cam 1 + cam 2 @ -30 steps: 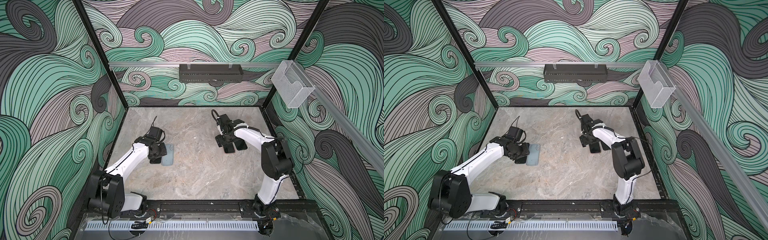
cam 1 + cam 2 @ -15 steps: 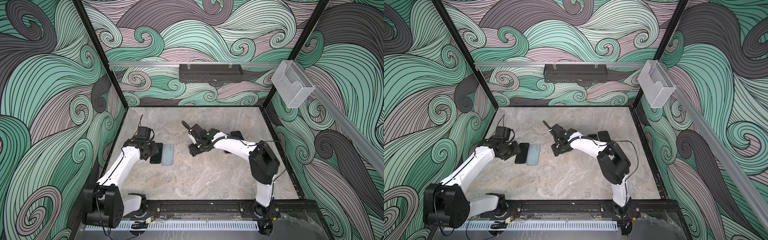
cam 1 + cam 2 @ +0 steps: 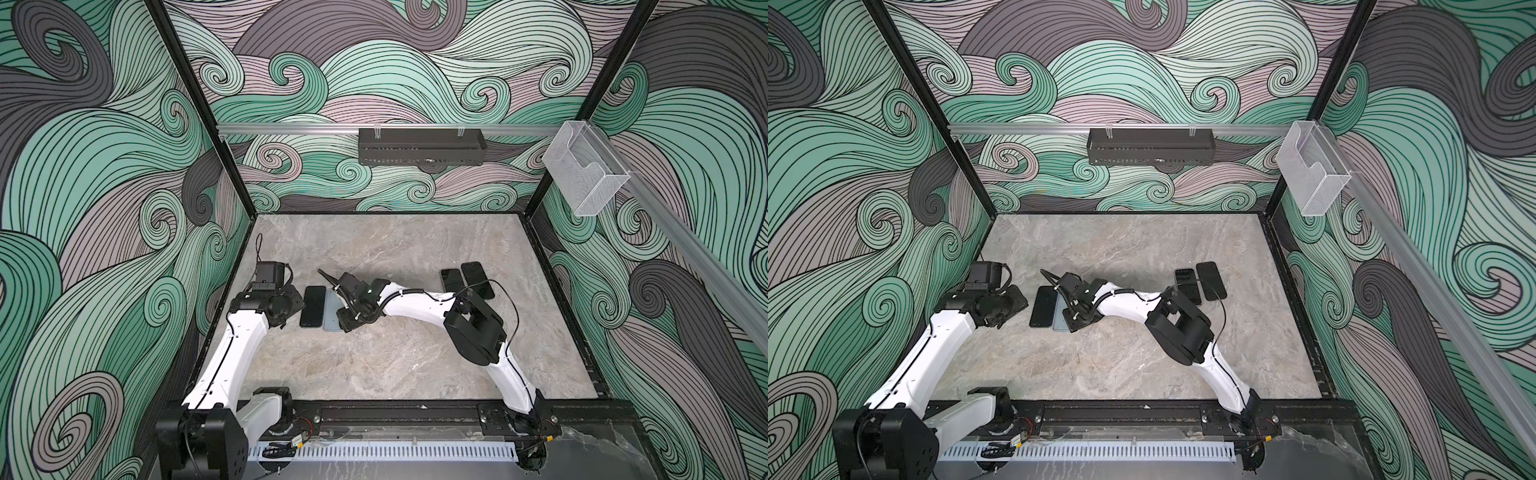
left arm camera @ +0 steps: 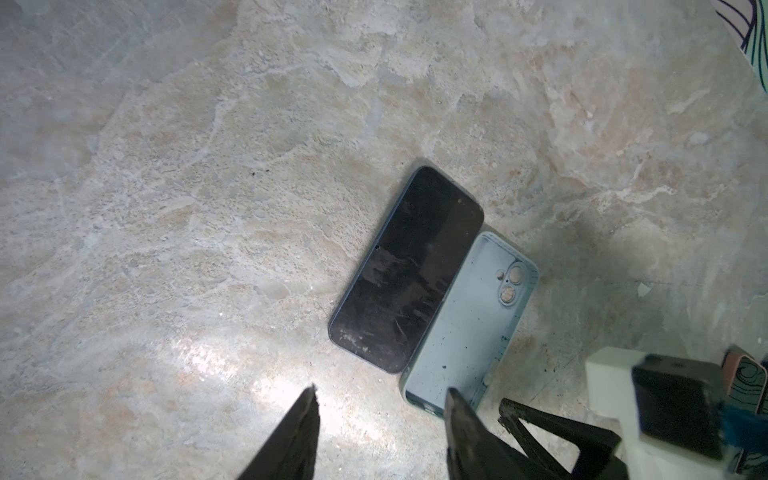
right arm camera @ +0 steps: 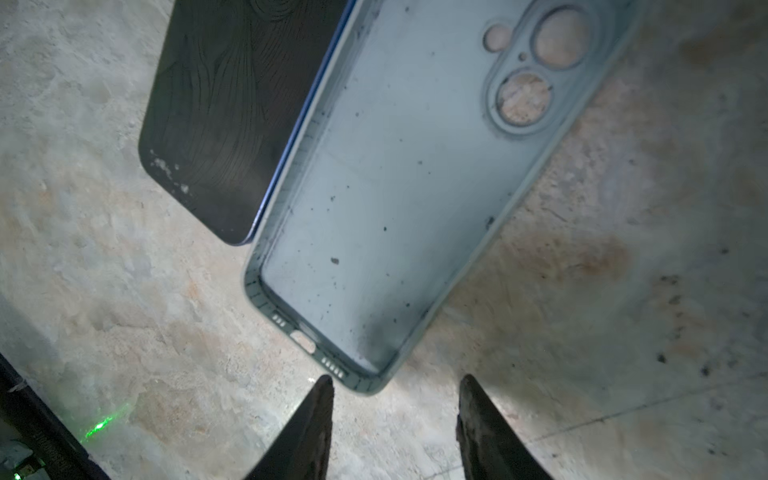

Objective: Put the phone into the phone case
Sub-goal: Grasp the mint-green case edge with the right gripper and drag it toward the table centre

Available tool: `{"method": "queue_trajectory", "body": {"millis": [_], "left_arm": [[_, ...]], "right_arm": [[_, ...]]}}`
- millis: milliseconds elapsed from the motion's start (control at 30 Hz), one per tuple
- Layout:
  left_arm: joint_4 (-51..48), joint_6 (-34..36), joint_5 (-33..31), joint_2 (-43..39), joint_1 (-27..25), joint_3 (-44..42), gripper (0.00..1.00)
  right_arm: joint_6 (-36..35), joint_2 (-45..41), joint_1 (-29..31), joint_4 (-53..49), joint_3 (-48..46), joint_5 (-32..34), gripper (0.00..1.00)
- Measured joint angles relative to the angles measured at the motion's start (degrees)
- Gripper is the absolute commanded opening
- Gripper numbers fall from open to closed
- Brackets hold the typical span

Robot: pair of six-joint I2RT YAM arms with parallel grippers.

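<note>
1. The phone (image 3: 312,306) lies flat and screen up on the worktop (image 3: 395,365). It is near the left edge, about midway between the far and near edges.
2. The pale blue phone case (image 3: 331,306) lies open side up just beside it. The right wrist view shows their long sides touching, with the worktop visible through the case's camera cut-outs.
3. The left jaws stand partly apart with nothing between them. They are close by the phone and touch neither the phone nor the case.
4. The right jaws also stand apart and empty, just off the case's short wall, the one with the charging-port cut-out.
5. The phone looks stiff, with a smooth glass face that is probably slippery. It lies flush on the stone, so its face offers no hold. The narrow long edges, or one short end tipped up, seem the best places to pinch it.
6. The case looks light and flexible, so it will likely slide or buckle when the phone is pressed in. Pinching the port-end wall should steady it.
7. Two dark slabs (image 3: 465,281) near the right edge lie well apart from this work.
</note>
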Motion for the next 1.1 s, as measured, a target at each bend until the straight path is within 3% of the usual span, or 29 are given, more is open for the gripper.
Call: {"method": "queue_trajectory", "body": {"millis": [367,500,667,867,1033,1100], "left_arm": [[0.3,-0.5,1.4,-2.5,1.4,-1.1,0.52],[0.5,1.1,4.6,-1.7,1.4,-1.1,0.59],[1.4,3.5,11.0,-1.1,1.4,-1.1,0.58],[3.4,5.0,17.1,1.1,1.2,-1.1,0.56],[5.5,5.6,17.7,3.6,-2.8,-1.1,0.57],[7.0,5.7,17.7,5.9,-5.7,-1.0,0.56]], "right_arm": [[-1.5,2.7,0.1,-4.5,3.9,7.5,0.18],[-3.9,1.6,0.0,-5.3,2.4,10.3,0.1],[-11.0,-2.8,-2.3,-7.1,-3.9,12.1,0.01],[-25.8,-7.3,-7.8,-10.7,-9.1,13.1,0.0],[-37.6,-10.4,-12.9,-12.3,-11.0,11.1,0.0],[-41.8,-11.3,-14.8,-12.3,-11.0,10.5,0.11]]}}
